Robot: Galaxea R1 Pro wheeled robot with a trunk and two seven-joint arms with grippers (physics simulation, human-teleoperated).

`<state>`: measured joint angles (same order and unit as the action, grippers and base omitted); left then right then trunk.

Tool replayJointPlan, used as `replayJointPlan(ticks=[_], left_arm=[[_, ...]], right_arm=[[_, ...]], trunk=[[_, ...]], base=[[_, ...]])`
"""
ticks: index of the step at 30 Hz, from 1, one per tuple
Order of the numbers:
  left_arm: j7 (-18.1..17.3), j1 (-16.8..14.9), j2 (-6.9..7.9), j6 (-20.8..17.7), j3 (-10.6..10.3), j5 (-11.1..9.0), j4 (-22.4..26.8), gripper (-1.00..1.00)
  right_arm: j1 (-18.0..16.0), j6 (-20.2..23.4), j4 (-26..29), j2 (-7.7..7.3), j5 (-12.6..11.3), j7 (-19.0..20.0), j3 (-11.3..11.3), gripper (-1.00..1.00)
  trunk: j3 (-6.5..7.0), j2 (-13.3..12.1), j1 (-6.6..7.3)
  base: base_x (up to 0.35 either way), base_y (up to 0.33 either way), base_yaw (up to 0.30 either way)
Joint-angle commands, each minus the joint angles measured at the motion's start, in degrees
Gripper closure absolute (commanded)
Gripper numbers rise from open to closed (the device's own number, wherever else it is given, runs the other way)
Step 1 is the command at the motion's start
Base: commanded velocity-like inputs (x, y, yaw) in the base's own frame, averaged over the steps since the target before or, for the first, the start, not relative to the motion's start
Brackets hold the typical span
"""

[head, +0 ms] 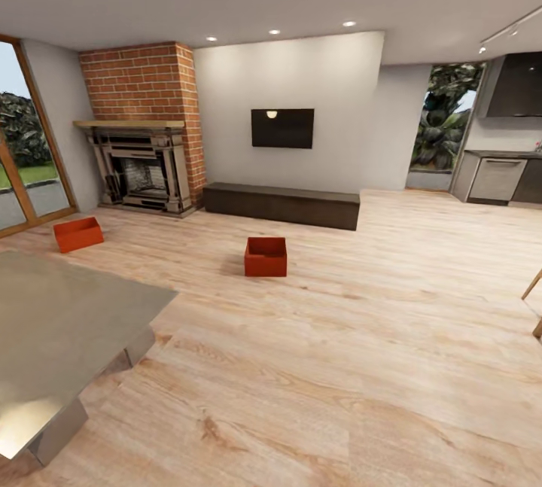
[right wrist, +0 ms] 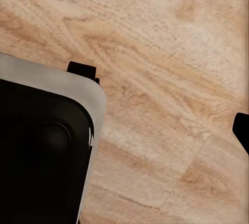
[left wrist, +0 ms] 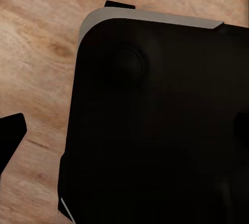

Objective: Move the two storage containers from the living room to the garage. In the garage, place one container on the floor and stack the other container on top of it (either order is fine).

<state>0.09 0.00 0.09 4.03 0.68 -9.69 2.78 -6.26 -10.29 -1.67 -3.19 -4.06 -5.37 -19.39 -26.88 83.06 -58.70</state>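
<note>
Two orange-red storage containers stand open-topped on the living room's light wood floor in the head view. One container (head: 265,257) sits mid-room in front of the dark low bench (head: 282,205). The other (head: 77,234) sits far left near the brick fireplace (head: 143,163). Both are well away from me. In the left wrist view my left gripper (left wrist: 124,130) hangs over my own black base (left wrist: 155,130), one dark fingertip (left wrist: 13,135) at the frame edge. My right gripper (right wrist: 124,130) hangs over bare planks, a fingertip (right wrist: 241,130) at the edge. Both look open and hold nothing.
A grey table (head: 68,321) fills the near left of the head view. A black TV (head: 282,128) hangs above the bench. Glass doors (head: 26,171) are at the far left and kitchen units (head: 497,178) at the far right. A wooden chair leg (head: 533,299) shows at the right edge.
</note>
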Motion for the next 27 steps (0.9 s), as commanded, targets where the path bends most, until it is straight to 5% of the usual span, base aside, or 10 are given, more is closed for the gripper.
replayJointPlan(ticks=[1,27], left_arm=[[0.0,0.0,0.0,0.1,0.0,-0.3,0.0,-1.0],[0.0,0.0,0.0,-0.2,0.0,-0.4,0.0,-1.0]], right_arm=[[-0.1,-0.3,-0.2,0.02,-0.4,-0.1,-0.5,-1.0],[-0.1,-0.3,-0.2,0.02,-0.4,-0.1,-0.5,-1.0]], trunk=[[-0.05,0.0,-0.03],[-0.05,0.0,-0.03]], base=[[0.327,0.0,0.0],[0.327,0.0,0.0]])
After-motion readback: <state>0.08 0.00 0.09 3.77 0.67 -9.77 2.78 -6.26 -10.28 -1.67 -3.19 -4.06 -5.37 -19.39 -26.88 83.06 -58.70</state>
